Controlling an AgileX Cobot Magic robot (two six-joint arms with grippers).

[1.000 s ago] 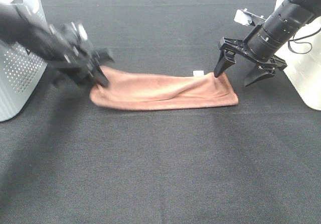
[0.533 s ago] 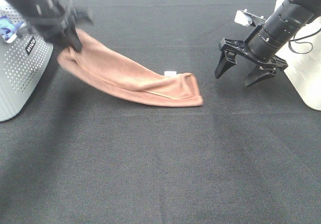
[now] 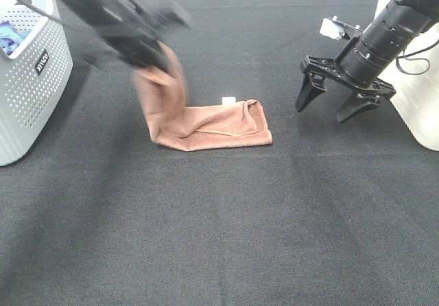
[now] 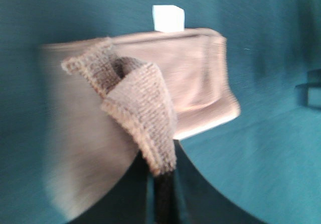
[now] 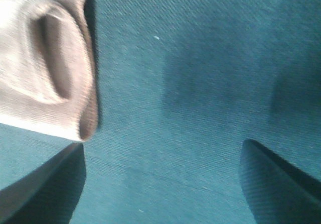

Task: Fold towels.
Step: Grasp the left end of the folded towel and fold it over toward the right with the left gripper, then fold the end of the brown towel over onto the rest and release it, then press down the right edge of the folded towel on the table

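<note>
Towel (image 3: pixel 212 124): folded strip on the table (image 3: pixel 219 237) towards its far edge, long axis left-right, left end raised in the left jaws clamped on its hem; right jaws wide, empty, near its resting right end.

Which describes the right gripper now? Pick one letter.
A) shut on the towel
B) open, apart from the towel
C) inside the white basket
B: the right gripper hangs open beside the towel, touching nothing; the left gripper holds the towel's raised end.
</note>
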